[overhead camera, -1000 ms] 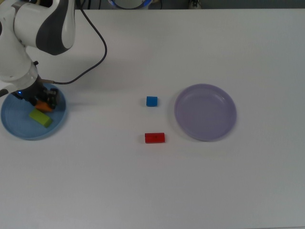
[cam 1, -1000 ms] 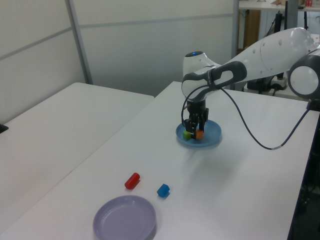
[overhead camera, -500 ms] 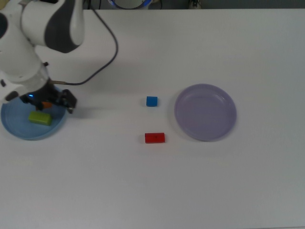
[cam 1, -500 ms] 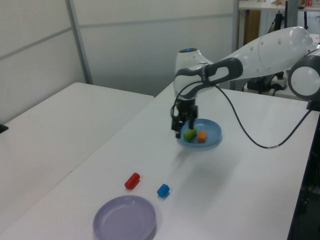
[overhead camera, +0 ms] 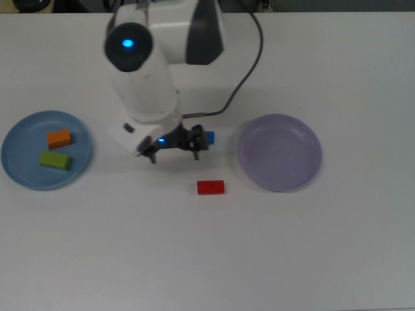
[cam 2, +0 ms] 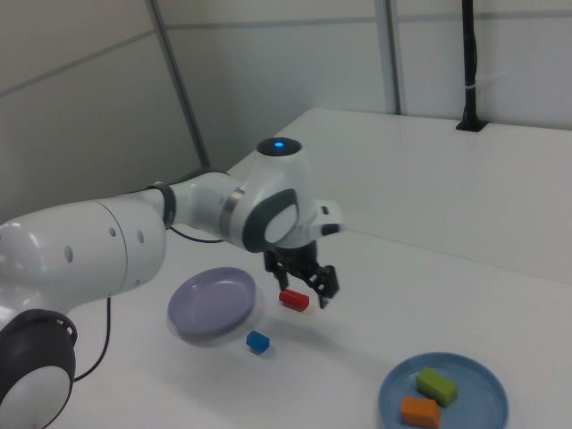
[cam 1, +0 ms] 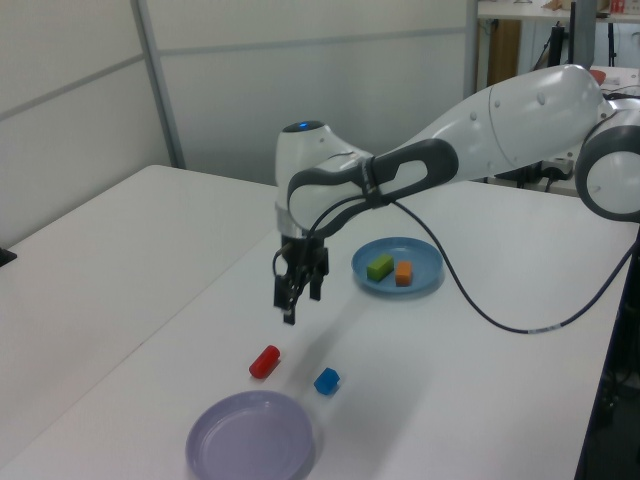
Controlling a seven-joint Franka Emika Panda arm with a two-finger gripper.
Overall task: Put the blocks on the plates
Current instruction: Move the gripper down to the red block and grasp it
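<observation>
The gripper [cam 1: 293,300] hung above the white table [overhead camera: 311,246], clear of every object. Its 2 fingers [cam 2: 323,286] stood spread apart with nothing between them and touched nothing.

In the top view, the gripper [overhead camera: 174,148] sat near the table's middle, just beside the blue cube [overhead camera: 207,137] on the top view's left, the arm's body partly covering that cube. The red block [overhead camera: 211,187] lay on the bare table below the cube, apart from it. In the left view both lay on the table below the raised gripper, the red block [cam 1: 264,361] left of the blue cube [cam 1: 326,380].

The light blue plate [overhead camera: 19,170] at the top view's left edge held 2 blocks, the orange block [overhead camera: 59,138] and the lime-green block [overhead camera: 54,160], lying close together. The lavender plate [overhead camera: 279,152] at the top view's right carried no block.
</observation>
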